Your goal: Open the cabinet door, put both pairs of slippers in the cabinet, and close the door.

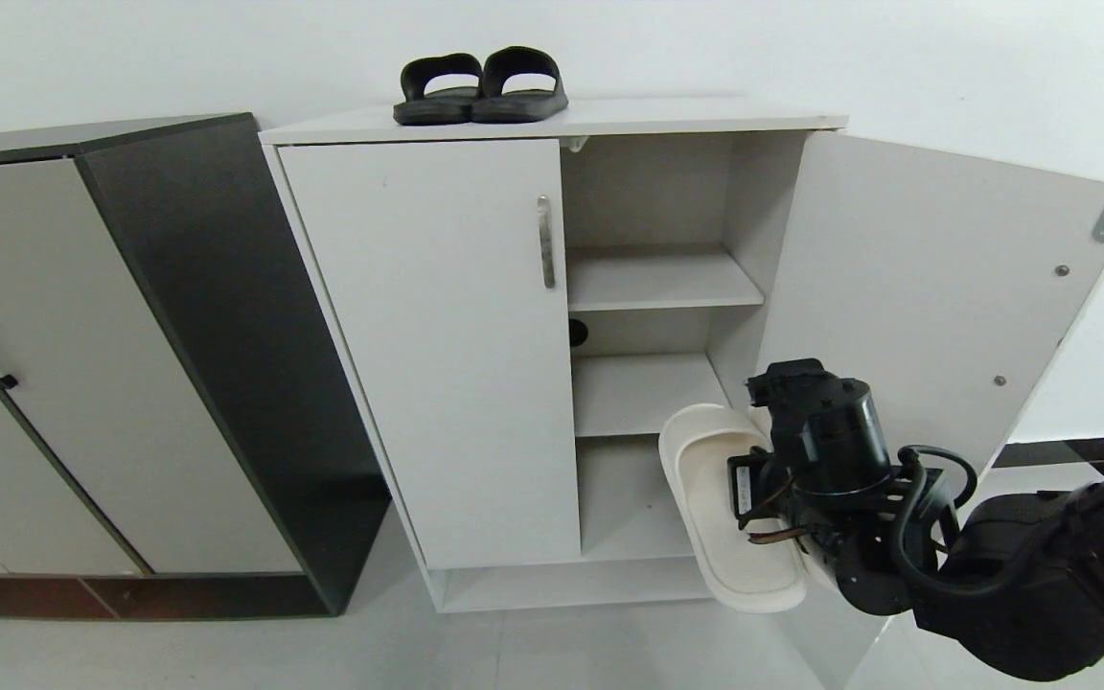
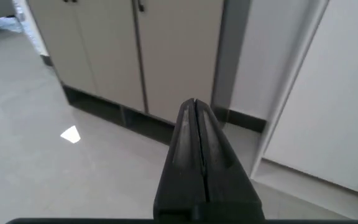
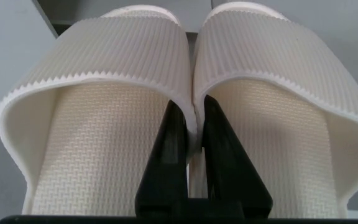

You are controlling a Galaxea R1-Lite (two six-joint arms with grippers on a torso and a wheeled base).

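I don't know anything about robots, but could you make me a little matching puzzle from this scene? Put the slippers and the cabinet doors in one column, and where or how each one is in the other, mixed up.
Things:
1. black slippers
2. white slippers
3. left cabinet door
4. right cabinet door

Place or state:
A. swung open
B. on top of the white cabinet
C. shut
D. clamped in the right gripper

Pairs: 1-B, 2-D, 3-C, 4-A.
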